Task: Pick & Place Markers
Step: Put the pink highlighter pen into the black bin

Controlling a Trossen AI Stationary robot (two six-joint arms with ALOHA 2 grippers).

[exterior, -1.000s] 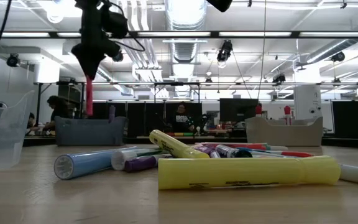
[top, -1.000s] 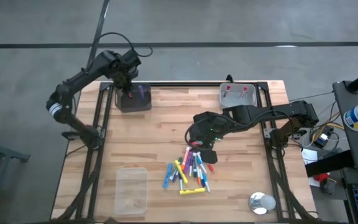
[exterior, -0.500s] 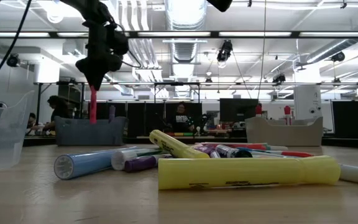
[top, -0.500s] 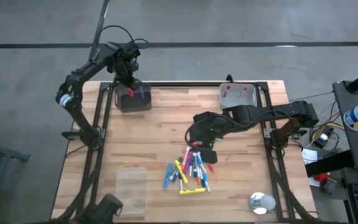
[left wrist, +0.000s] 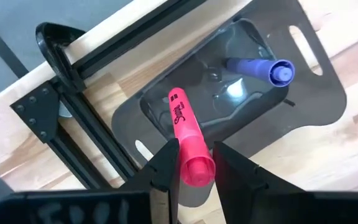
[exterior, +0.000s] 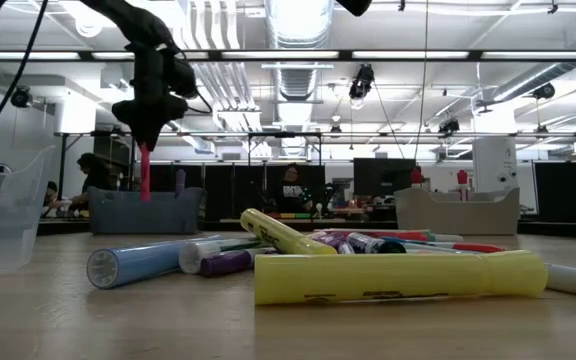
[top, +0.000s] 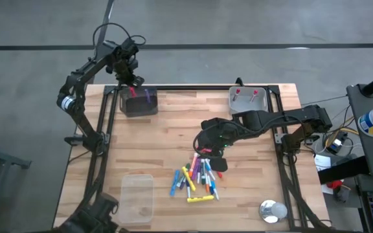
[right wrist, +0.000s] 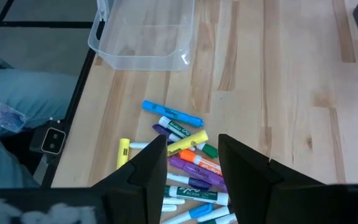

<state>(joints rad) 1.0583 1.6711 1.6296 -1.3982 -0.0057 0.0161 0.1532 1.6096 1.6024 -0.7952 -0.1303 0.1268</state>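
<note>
Markers (top: pixel 196 176) mid-table | left claw (left wrist: pixel 190 163) pinches pink marker (left wrist: pixel 188 144) (over bin (left wrist: pixel 319 93)) | right claw (right wrist: pixel 192 163) spread

The markers (top: pixel 196 178) lie heaped mid-table, a clear tub (top: pixel 136 197) to their left near the front edge, a dark bin (top: pixel 138 102) at the back left corner, another tray (top: pixel 248 98) at the back right.

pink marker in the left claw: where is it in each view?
High: pink marker at top left, over the dark bin.
Low: left, hanging upright above that bin.
Left wrist: centre bottom, between the left claw's fingers.
Right wrist: not in it.
Shared landmark: the dark bin.
</note>
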